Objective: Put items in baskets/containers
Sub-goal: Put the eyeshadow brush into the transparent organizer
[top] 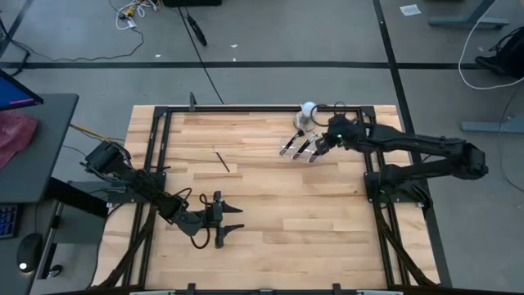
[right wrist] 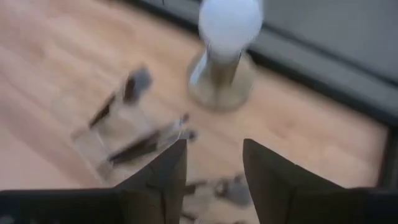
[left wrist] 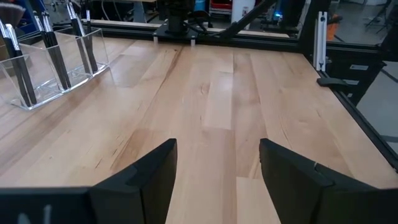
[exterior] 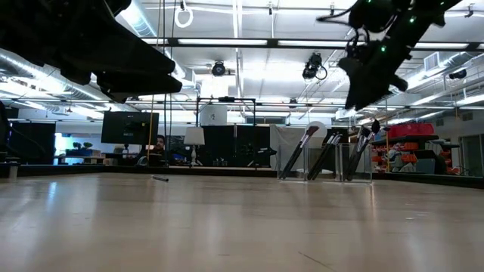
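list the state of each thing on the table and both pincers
clear tray: upright, holding brushes
brushes in tray: leaning, bristles up
loose brush: lying flat on the table, alone
white ball lamp: upright beside tray
right pincer: open, above tray, empty
left pincer: open, empty, above left-middle of table
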{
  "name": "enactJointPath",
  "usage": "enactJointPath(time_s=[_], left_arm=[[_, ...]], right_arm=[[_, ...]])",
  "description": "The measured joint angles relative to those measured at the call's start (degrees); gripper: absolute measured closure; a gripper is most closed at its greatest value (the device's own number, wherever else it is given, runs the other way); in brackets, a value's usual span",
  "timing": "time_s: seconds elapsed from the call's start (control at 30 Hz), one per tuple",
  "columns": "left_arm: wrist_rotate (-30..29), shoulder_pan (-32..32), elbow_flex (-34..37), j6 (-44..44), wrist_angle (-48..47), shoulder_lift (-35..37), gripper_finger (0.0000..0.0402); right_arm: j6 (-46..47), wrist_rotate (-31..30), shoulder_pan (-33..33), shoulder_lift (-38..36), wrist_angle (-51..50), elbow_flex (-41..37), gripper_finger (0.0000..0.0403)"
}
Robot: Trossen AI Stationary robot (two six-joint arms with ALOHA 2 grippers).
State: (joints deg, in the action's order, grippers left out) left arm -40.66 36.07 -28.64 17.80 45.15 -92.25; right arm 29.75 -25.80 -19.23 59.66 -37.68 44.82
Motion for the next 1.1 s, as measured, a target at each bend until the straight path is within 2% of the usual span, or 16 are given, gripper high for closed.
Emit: enactJointPath(time_s=[0.1,0.17,0.37,0.47,0.6,0.67,0.77,0.83,0.93,1.1], left_arm=[[-0.2,0.0,0.0,-0.1,0.0,0.0,0.0174],[-0.8,-0.2,0.0,-0.1,0.0,0.0,0.0174],[-1.9,-2.8,0.0,4.5,-1.1,0.0,0.0175],[-7.6,-3.9,0.1,9.8,-11.1,2.5,0.0181],[-18.7,-5.3,0.0,23.1,-32.4,9.8,0.0201],[-20.0,-6.5,0.0,29.9,-41.8,13.8,0.0212],[-18.0,-9.1,0.0,38.9,-51.8,17.6,0.0223],[-17.1,-11.3,0.0,42.7,-54.0,18.3,0.0224],[-14.4,-15.3,0.0,43.1,-54.2,17.5,0.0214],[-12.0,-22.9,0.0,42.7,-54.4,14.0,0.0171]], right_arm=[[-1.7,-1.0,2.1,-2.7,5.2,0.0,0.0251],[-2.9,-0.6,6.0,-3.0,11.2,0.0,0.0255],[-8.8,-1.1,25.4,4.0,33.8,0.1,0.0273],[-11.4,-4.9,35.1,12.5,46.4,0.1,0.0284],[-14.9,-8.4,43.6,26.1,63.0,0.1,0.0297],[-15.3,-8.7,45.9,32.8,69.9,0.1,0.0303],[-14.8,-7.2,47.6,41.0,78.8,0.1,0.031],[-13.1,-5.0,47.9,45.5,84.2,0.1,0.0312],[-9.3,-2.8,47.9,51.2,90.9,0.1,0.0313],[-4.8,-2.2,47.9,56.4,96.2,0.1,0.0314]])
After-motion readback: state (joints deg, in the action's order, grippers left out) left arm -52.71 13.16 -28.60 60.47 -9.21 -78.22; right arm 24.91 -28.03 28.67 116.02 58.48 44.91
